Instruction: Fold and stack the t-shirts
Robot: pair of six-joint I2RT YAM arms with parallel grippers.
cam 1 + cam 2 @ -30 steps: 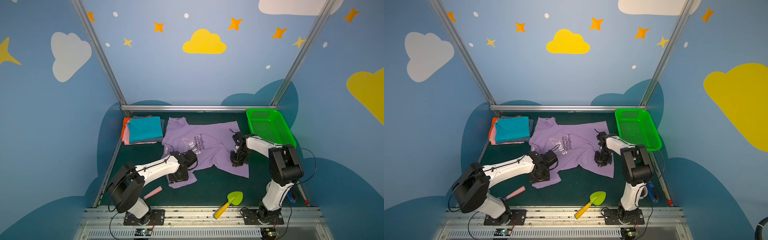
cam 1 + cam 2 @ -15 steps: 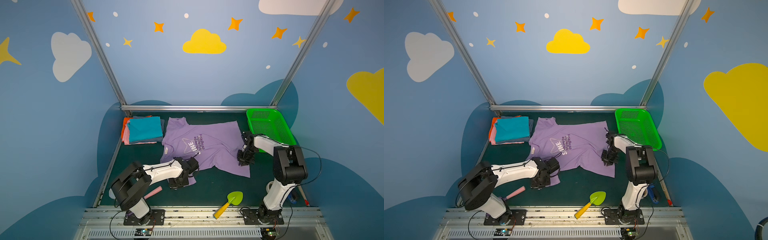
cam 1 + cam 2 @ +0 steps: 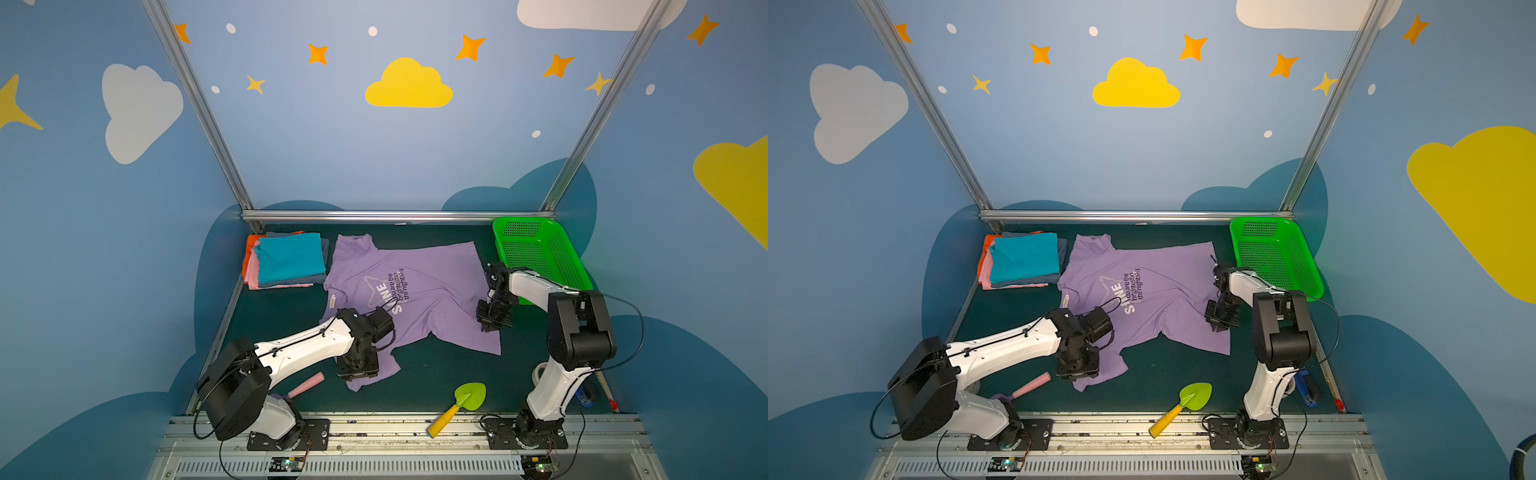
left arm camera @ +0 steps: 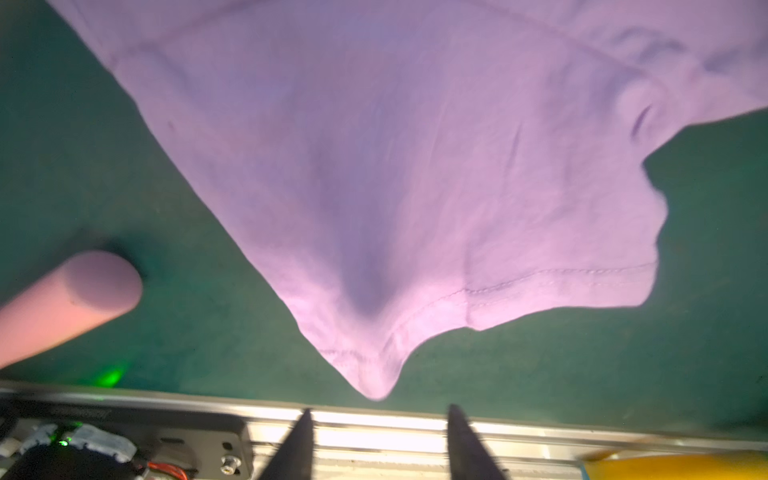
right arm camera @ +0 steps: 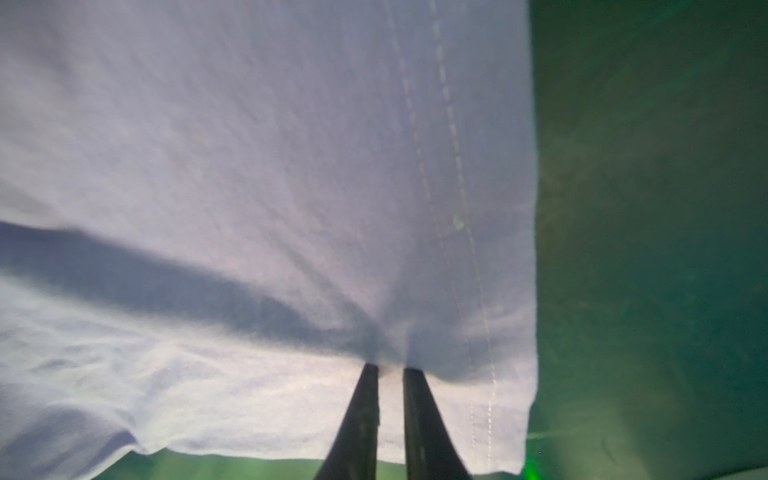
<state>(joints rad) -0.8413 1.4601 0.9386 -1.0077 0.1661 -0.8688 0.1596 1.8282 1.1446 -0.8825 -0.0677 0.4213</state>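
A lavender t-shirt (image 3: 419,295) (image 3: 1163,291) with a white star print lies spread on the green mat. My left gripper (image 3: 359,372) (image 3: 1077,372) hangs over its near sleeve. In the left wrist view that gripper (image 4: 379,409) is open, and the sleeve tip (image 4: 376,388) lies just past the fingertips, free of them. My right gripper (image 3: 490,326) (image 3: 1219,324) is at the shirt's right hem. In the right wrist view the right gripper (image 5: 390,368) is shut on a pinch of the lavender cloth (image 5: 291,166). A folded stack of t-shirts (image 3: 286,259) (image 3: 1021,259), teal on top, sits at the back left.
A green perforated basket (image 3: 536,253) (image 3: 1273,249) stands at the back right, close behind the right arm. A green and yellow toy shovel (image 3: 461,403) lies near the front rail. A pink handle (image 3: 307,384) (image 4: 62,303) rests beside the left arm.
The right gripper has drawn the hem to the right, flattening the shirt. The left gripper has pulled the near sleeve toward the front and let it go.
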